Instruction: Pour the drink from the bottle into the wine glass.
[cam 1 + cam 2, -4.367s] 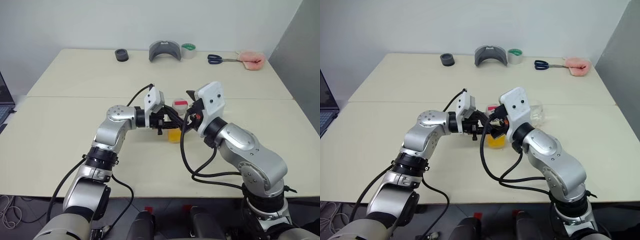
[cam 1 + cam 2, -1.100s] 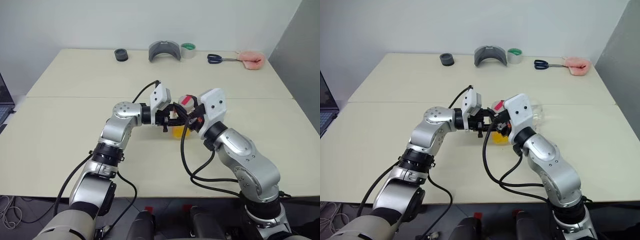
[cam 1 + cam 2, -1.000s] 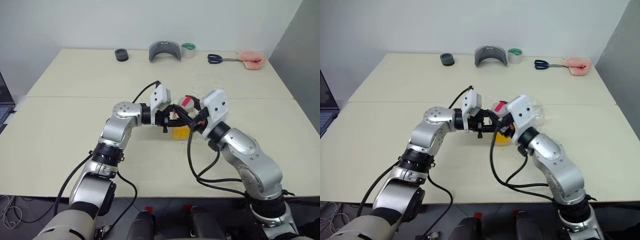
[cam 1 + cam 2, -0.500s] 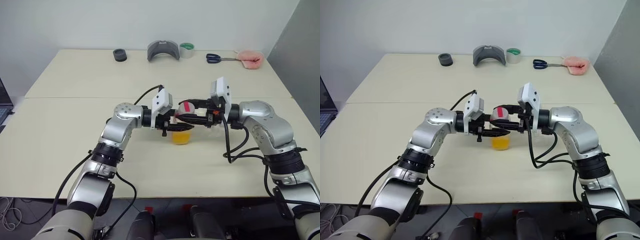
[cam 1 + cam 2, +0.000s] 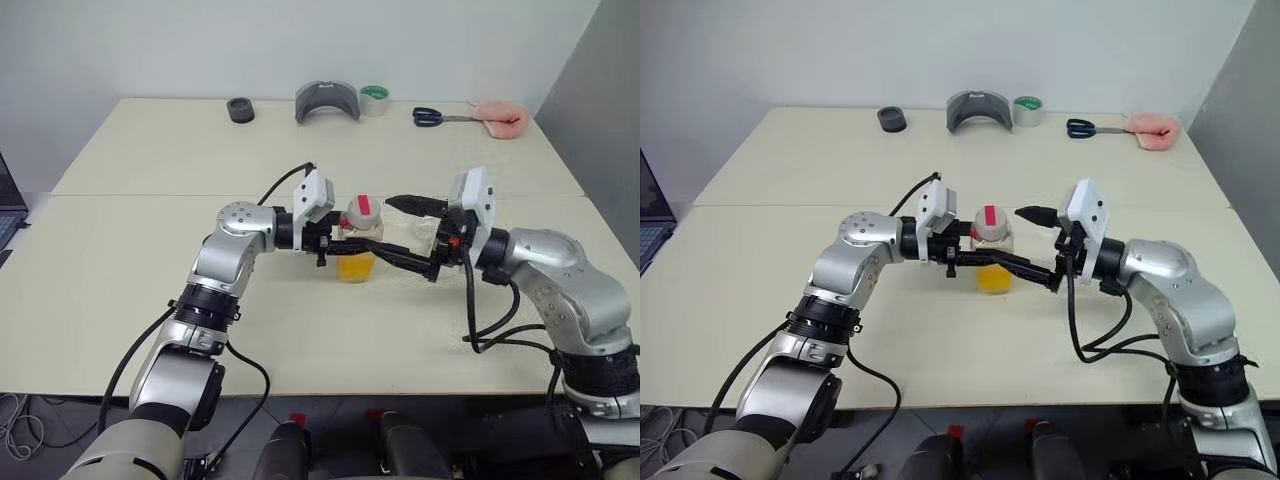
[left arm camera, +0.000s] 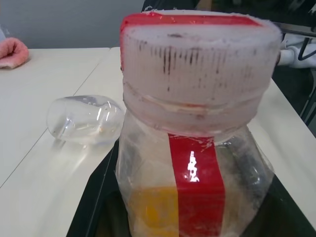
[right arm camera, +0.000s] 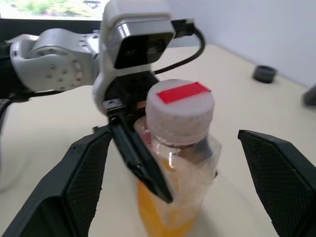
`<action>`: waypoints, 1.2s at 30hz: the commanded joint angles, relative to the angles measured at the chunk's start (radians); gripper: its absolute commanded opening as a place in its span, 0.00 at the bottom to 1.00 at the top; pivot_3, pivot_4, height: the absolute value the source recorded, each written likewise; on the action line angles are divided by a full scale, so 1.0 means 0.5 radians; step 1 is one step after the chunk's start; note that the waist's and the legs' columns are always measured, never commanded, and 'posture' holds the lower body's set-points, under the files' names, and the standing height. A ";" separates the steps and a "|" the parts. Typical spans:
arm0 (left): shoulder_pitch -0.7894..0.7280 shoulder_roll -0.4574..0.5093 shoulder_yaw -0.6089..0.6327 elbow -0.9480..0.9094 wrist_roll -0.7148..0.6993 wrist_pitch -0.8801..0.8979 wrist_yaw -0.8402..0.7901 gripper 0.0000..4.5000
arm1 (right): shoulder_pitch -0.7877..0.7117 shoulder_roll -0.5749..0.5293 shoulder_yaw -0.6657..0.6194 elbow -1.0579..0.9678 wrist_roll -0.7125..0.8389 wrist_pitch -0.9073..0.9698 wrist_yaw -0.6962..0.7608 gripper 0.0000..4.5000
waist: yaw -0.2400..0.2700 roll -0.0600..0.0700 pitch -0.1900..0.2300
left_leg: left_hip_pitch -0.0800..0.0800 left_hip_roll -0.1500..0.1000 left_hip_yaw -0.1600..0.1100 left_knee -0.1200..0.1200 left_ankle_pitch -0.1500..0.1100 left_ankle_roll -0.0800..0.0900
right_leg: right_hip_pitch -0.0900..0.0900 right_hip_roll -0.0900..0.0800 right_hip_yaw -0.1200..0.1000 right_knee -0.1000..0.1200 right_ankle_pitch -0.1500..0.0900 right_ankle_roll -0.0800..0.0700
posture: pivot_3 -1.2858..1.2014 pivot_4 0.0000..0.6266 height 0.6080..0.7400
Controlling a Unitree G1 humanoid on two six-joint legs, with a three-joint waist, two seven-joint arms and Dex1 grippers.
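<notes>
Beige table (image 5: 150, 250): left tool (image 5: 965, 252) clamped on bottle (image 5: 992, 245), right tool (image 5: 405, 232) spread; toppled wine glass (image 6: 84, 118) behind.

The bottle (image 5: 991, 243) is clear plastic with a white cap (image 7: 180, 110) bearing a red stripe, and a red strip runs down its side. The drink (image 5: 993, 278) inside is orange-yellow. The wine glass (image 6: 85, 119) is clear and colourless. The desk (image 5: 150, 160) is pale cream. Both grippers have black fingers (image 7: 279, 173) with a fine diamond texture and white wrist housings.
</notes>
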 commanded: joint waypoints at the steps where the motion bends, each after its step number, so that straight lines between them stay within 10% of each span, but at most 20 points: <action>1: -0.045 -0.009 0.029 -0.065 -0.036 -0.029 -0.006 0.40 | -0.009 0.048 0.028 -0.180 -0.093 -0.003 -0.193 0.97 | 0.000 0.000 0.000 | 0.000 0.000 0.000 0.000 0.000 0.000 | 0.000 0.000 0.000 0.000 0.000 0.000 | 0.52 0.24 1.00; 36: -0.031 -0.021 0.016 -0.078 -0.026 -0.022 -0.020 0.40 | -0.069 0.106 -0.023 -0.247 -0.102 0.216 -0.442 0.97 | 0.002 0.000 0.000 | 0.000 0.000 0.000 0.000 0.000 0.000 | 0.000 0.000 0.000 0.000 0.000 0.000 | 0.52 0.24 1.00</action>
